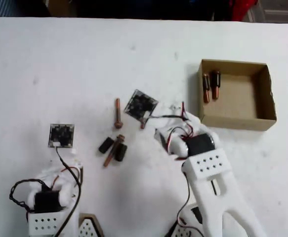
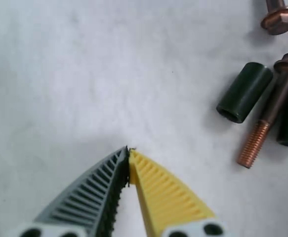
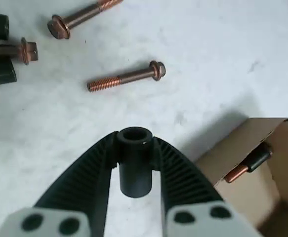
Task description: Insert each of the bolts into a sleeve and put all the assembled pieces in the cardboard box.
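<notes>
Two pieces (image 1: 206, 88) at wall of box (image 1: 232, 120) | right jaws clamp sleeve (image 3: 135, 165) | left jaws closed

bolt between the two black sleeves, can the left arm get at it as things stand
Probably yes: the left gripper is shut and empty, with bare table between. The sleeves flanking the bolt may crowd the grasp.

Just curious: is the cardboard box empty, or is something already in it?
Not empty. Two sleeved bolts lie side by side inside the cardboard box.
</notes>
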`<state>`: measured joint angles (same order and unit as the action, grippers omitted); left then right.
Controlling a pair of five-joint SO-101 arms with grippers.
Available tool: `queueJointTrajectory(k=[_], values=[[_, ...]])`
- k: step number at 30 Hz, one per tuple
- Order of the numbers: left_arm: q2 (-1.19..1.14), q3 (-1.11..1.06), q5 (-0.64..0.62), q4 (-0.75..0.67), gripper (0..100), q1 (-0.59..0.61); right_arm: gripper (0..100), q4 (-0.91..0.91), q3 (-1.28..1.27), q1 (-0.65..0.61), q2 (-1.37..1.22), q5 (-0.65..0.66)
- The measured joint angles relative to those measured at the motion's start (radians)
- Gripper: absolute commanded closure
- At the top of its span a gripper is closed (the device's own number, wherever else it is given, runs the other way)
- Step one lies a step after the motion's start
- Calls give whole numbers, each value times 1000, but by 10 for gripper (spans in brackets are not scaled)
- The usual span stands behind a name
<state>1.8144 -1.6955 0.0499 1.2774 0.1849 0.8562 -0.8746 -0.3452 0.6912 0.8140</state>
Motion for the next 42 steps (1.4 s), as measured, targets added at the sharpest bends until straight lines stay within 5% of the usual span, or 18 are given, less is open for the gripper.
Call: queueJointTrajectory(k=[18, 24, 42], values=[[0, 0, 0, 0, 973, 0, 956, -89, 336, 110, -801, -196], [0, 0, 0, 0, 973, 0, 827, -86, 373, 114, -839, -199], [0, 0, 0, 0, 973, 0, 981, 8, 396, 121, -848, -199]])
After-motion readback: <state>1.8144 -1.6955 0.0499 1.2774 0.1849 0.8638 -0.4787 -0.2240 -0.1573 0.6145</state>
